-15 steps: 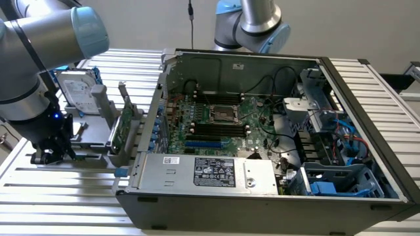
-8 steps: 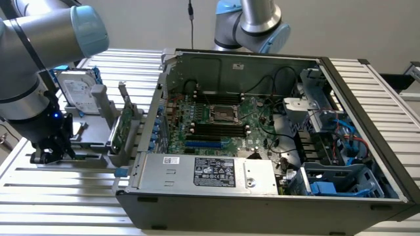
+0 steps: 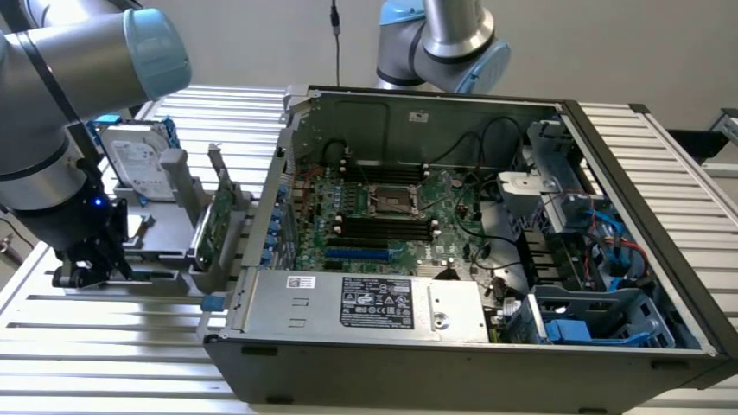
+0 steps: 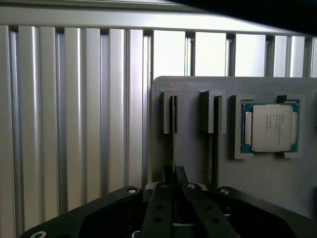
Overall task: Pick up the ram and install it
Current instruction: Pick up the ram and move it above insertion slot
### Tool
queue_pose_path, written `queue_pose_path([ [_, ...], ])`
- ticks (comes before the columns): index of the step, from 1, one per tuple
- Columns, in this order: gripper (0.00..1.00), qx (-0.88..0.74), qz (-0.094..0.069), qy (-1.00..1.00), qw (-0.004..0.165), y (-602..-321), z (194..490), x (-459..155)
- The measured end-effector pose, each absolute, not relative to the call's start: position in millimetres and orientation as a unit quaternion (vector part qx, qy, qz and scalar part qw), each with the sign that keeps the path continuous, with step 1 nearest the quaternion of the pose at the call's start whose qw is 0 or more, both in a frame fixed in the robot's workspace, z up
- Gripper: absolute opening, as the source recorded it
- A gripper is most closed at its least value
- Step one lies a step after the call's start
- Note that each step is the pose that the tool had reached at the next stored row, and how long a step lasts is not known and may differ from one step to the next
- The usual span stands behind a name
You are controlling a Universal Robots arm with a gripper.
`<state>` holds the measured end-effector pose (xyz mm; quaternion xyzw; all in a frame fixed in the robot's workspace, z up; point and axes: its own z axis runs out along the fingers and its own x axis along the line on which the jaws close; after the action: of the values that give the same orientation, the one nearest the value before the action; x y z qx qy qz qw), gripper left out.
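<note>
Wrist view: pincer clamps ram; processor beside.

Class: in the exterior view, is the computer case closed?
No, the computer case lies open, with its motherboard in plain sight.

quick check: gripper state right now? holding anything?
Gripper: closed on the ram, which stands in a slot of the grey holder.
</note>
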<state>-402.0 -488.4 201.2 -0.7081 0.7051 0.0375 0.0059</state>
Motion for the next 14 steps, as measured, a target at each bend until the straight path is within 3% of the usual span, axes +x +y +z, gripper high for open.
queue_pose_path([
  [14, 0.13, -0.708, 0.038, 0.705, 0.006, -488.4, 209.4, -402.0],
])
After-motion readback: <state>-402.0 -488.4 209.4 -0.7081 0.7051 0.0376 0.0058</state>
